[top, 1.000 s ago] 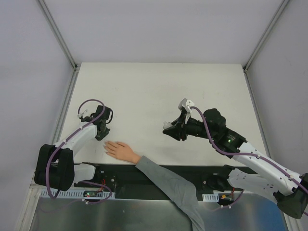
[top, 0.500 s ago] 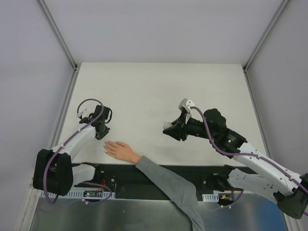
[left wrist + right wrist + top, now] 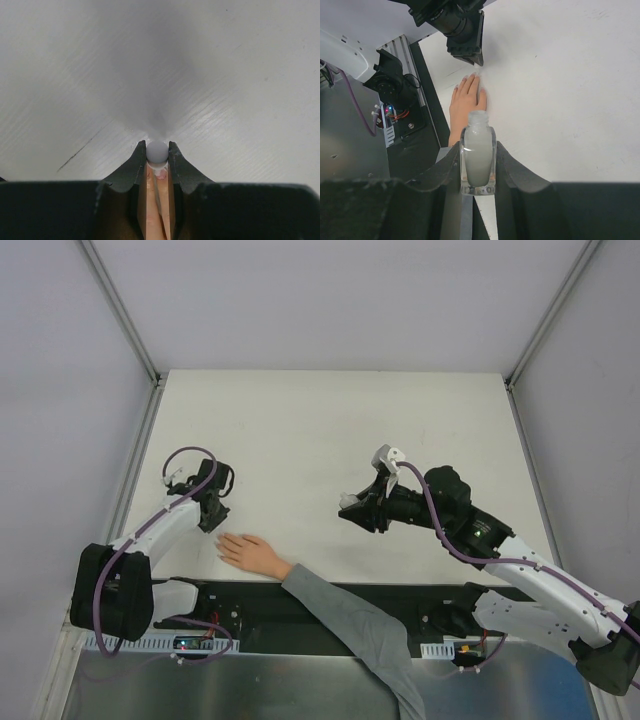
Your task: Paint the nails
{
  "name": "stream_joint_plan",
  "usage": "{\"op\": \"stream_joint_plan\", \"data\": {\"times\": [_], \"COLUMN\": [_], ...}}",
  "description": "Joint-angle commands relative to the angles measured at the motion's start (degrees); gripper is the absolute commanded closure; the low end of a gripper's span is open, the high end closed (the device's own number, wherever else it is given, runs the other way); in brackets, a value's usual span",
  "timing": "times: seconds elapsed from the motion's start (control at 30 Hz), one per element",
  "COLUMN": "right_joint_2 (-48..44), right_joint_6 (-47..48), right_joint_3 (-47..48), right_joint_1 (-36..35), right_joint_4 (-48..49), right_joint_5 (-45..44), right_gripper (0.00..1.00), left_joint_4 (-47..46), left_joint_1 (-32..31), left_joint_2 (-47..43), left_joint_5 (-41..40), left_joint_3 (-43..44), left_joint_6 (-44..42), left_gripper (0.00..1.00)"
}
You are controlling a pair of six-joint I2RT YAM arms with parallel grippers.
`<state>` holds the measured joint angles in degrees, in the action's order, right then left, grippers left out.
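Observation:
A pale pinkish-beige hand [image 3: 252,552] with a grey sleeve [image 3: 350,628] lies flat at the table's near edge, fingers pointing left. It also shows in the right wrist view [image 3: 465,102]. Its nails are skin-coloured and barely visible at the fingertips [image 3: 472,78]. My left gripper [image 3: 213,520] hangs just over those fingertips, shut on a small grey brush cap [image 3: 157,151]; two pinkish fingers [image 3: 152,205] show between its jaws. My right gripper [image 3: 354,510] is shut on an uncapped clear bottle of whitish polish [image 3: 478,155], held above the table right of the hand.
The white table [image 3: 330,420] stretches behind both grippers. A black strip [image 3: 250,605] with electronics runs along the near edge under the sleeve. Grey walls with metal rails [image 3: 130,330] enclose the sides. A thin dark scratch [image 3: 80,150] marks the table.
My left gripper has shifted only slightly near the fingertips. The right arm, the bottle and the hand have not moved.

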<state>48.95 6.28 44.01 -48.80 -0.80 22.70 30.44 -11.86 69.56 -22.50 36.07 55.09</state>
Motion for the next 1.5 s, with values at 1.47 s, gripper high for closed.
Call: {"op": "stream_joint_plan", "data": {"times": [1.47], "right_joint_2": [-1.75], "right_joint_6": [0.75], "right_joint_3": [0.64], "right_joint_1": [-0.07], "right_joint_4": [1.06], "right_joint_5": [-1.16], "right_gripper": [1.0], "left_joint_4": [0.77], "left_joint_1": [1.66], "left_joint_2": [1.55], "left_joint_5": [-1.49], "left_joint_3": [1.54], "left_joint_6": [0.11], "left_gripper": [1.0]}}
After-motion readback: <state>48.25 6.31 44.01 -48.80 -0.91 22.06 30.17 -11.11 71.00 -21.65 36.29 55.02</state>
